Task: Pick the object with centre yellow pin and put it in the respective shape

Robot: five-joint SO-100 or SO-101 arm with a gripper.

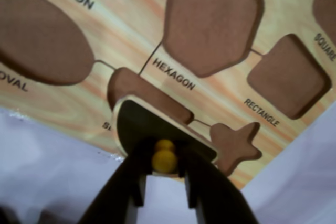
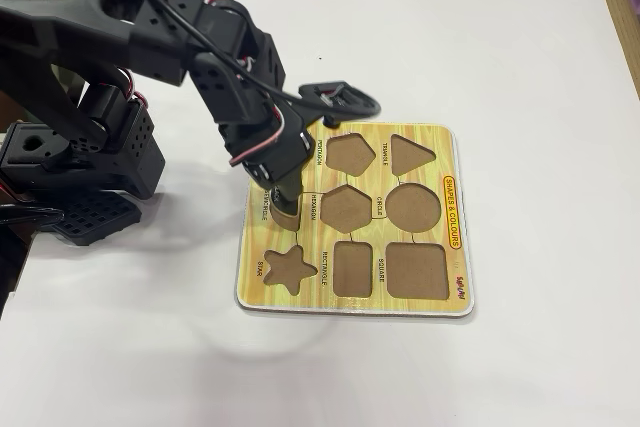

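On the white desk [image 2: 520, 67] lies a yellow board [image 2: 455, 277] with brown holes cut in it. In the fixed view the black arm [image 2: 130, 37] reaches in from the left, and its gripper [image 2: 285, 209] points down at the left edge of the board.

In the wrist view the gripper [image 1: 165, 169] comes up from the bottom. Its two dark fingers [image 1: 131, 182] are closed on the round yellow knob [image 1: 164, 160], one on each side. The knob sits in the middle of the piece [image 1: 137, 124], a flat black half circle with a thin pale rim. So the piece is right at the tips of the gripper, held by its knob.

The piece is at the semicircle hole [image 1: 142, 94], and it covers the near part of the hole. The far part of the hole is bare and brown. The piece looks a bit tilted, with its rim lying over the edge of the hole. I cannot tell if it sits flat in the hole.

Near it in the wrist view are the oval hole [image 1: 39, 38] to the left, the hexagon hole [image 1: 212, 19] above, the star hole [image 1: 236, 142] just to the right, and the rectangle hole [image 1: 289, 74] further right.

In the fixed view the piece [image 2: 287, 214] is mostly hidden under the gripper. Only a small pale bit shows above the star hole [image 2: 288, 267].
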